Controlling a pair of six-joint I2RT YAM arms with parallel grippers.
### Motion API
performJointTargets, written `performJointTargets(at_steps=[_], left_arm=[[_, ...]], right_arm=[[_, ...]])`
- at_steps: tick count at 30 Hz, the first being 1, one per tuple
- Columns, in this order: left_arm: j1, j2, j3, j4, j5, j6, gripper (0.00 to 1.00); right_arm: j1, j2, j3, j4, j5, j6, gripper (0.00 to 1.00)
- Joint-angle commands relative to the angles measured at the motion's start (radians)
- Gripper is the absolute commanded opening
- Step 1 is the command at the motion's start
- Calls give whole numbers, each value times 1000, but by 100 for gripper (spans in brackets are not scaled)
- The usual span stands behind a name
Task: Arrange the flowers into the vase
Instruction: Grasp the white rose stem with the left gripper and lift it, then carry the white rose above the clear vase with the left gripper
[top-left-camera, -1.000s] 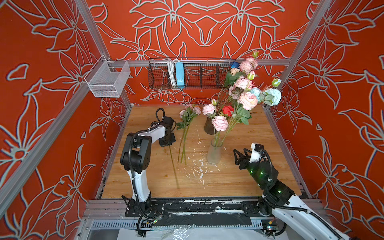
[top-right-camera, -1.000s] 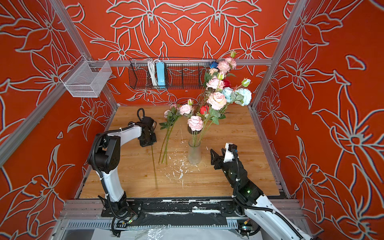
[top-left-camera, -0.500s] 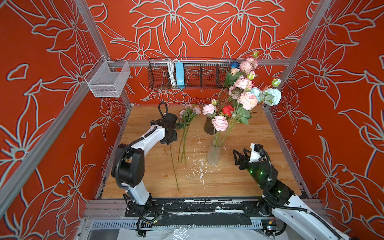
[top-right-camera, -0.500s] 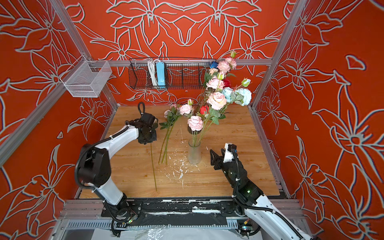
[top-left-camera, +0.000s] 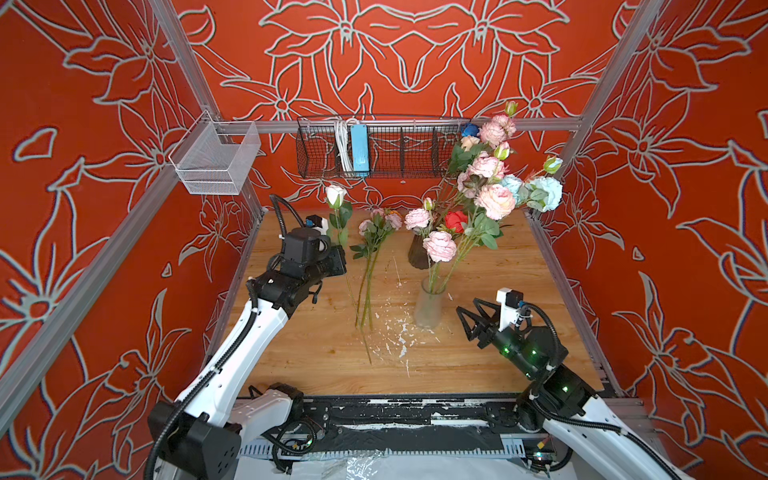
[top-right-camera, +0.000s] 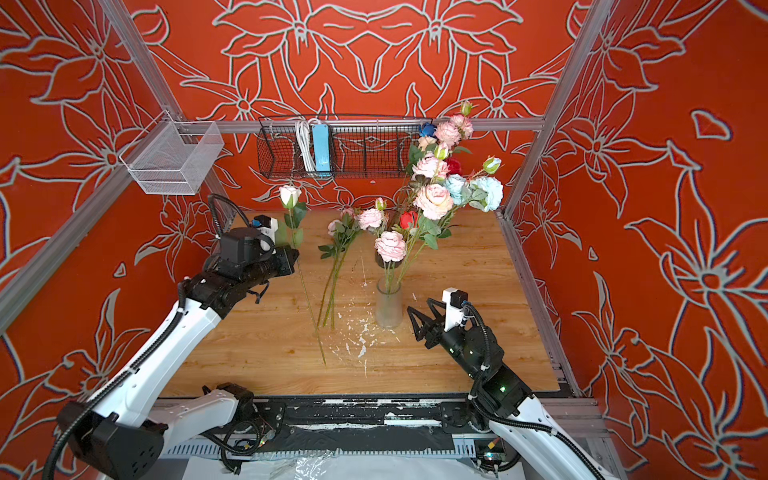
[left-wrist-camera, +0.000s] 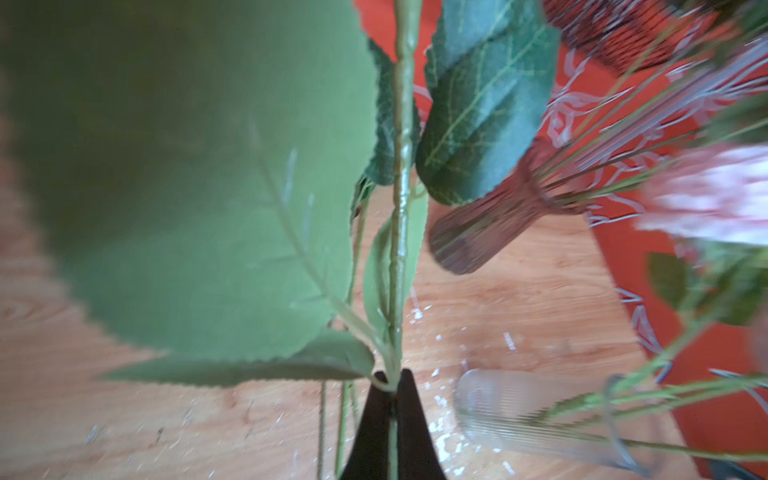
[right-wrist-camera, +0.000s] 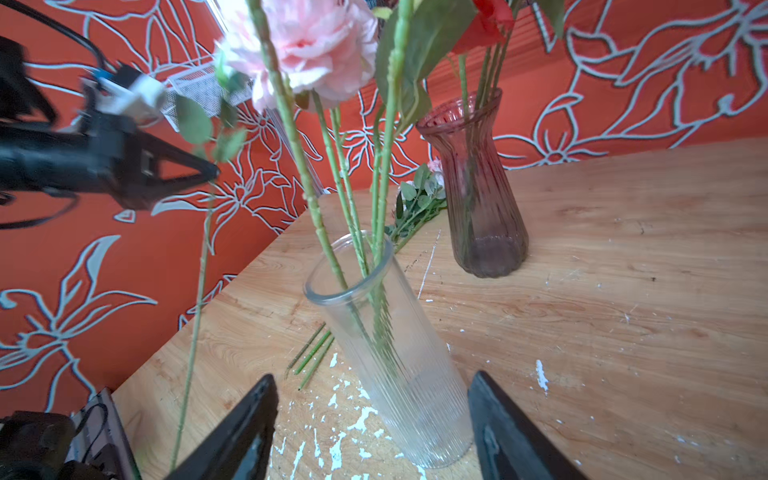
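Flowers (top-left-camera: 439, 246) stand in the clear vase (top-left-camera: 430, 305), just ahead of the spread right jaws, while the left jaws pinch a white rose (top-left-camera: 336, 195), stem near upright, with that vase well off to their right.

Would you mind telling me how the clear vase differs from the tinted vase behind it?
The clear vase is a straight cylinder; the tinted vase is waisted with a flared rim. The clear vase stands before the open right gripper; the tinted vase stands farther back. Both are upright ribbed glass holding stems.
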Motion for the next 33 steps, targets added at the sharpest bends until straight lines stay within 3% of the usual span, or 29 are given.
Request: performJointTargets(at_steps=[1, 9, 13, 18, 22, 25, 33], left_arm=[[-1, -45, 48, 115, 118, 12, 0], [-23, -64, 147, 334, 252, -54, 0], [-114, -38, 161, 574, 203, -51, 0], [-280, 77, 248, 770, 88, 117, 0], [-381, 175, 373, 738, 39, 289, 0], [-403, 230, 438, 707, 41, 344, 0], [-431, 264, 377, 733, -21, 464, 0]], right_arm=[[-6, -6, -24, 31, 79, -4, 74], [-6, -96, -47, -15, 189, 4, 74], [-5, -131, -53, -33, 227, 5, 74], [-5, -131, -55, -37, 230, 5, 74], [-6, -122, -56, -31, 229, 4, 74], [-6, -118, -55, -29, 226, 4, 74], [-6, -111, -56, -25, 229, 5, 74]])
